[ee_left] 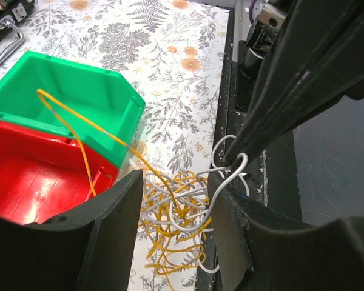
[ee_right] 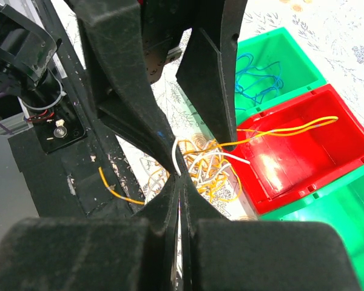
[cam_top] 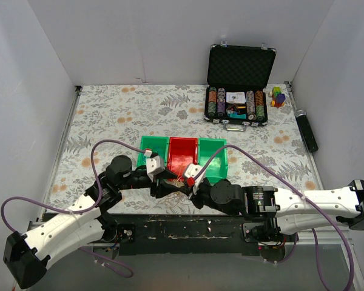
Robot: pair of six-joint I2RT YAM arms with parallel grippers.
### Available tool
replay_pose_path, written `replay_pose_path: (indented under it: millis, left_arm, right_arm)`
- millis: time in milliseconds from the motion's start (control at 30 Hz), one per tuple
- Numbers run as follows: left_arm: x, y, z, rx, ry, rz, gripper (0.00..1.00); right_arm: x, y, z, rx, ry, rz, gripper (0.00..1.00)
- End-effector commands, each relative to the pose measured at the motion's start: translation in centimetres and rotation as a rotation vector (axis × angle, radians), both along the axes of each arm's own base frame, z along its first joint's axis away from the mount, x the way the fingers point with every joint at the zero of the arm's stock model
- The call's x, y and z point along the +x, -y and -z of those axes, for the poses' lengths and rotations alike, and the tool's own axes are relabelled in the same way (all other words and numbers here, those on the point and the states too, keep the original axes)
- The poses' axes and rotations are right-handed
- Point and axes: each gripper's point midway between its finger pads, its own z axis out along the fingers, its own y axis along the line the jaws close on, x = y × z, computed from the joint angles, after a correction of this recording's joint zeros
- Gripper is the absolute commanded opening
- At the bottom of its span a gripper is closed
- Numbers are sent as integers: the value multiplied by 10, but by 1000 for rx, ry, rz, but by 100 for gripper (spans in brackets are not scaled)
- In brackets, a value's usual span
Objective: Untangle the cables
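Two pincers are facing each other tip to tip over the knot of cables (ee_left: 176, 224). The left pincer (ee_left: 175, 182) is standing with its jaws apart. The yellow and white knot is hanging in the air between and just below its fingers (ee_left: 118, 224), and nothing is squeezing it there. The right pincer (ee_right: 179, 182) is pointing in from the opposite side with its jaws pressed together, pinching a white wire (ee_right: 175, 154) that is looping up out of the knot. Beyond the right pincer's tips, a yellow loop (ee_right: 291, 128) is sticking out of the knot above the bins. Blue wires (ee_right: 255, 76) are lying in the green bin (ee_right: 273, 45) farther off. A yellow end (ee_right: 115, 189) is sticking out over the black edge (ee_right: 79, 176) just beside those tips.
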Motion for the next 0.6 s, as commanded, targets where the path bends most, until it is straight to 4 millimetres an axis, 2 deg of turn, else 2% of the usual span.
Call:
replay_pose_path:
  millis: [0, 233, 333, 467, 567]
  left_arm:
    - [6, -3, -1, -19, 23, -44, 45]
    - [-10, -3, -6, -23, 36, 38, 47]
    - [-16, -5, -2, -2, 16, 67, 47]
    - [-16, -4, -3, -4, 20, 70, 47]
    - [-3, -2, -10, -29, 31, 7, 47]
  right_arm:
    - [-5, -6, -34, 95, -2, 12, 1]
    - [7, 4, -30, 81, 10, 105, 1]
    - [10, 6, -26, 65, 13, 122, 1]
    - [8, 0, -28, 81, 6, 115, 1]
    - [3, -6, -32, 98, -3, 98, 1]
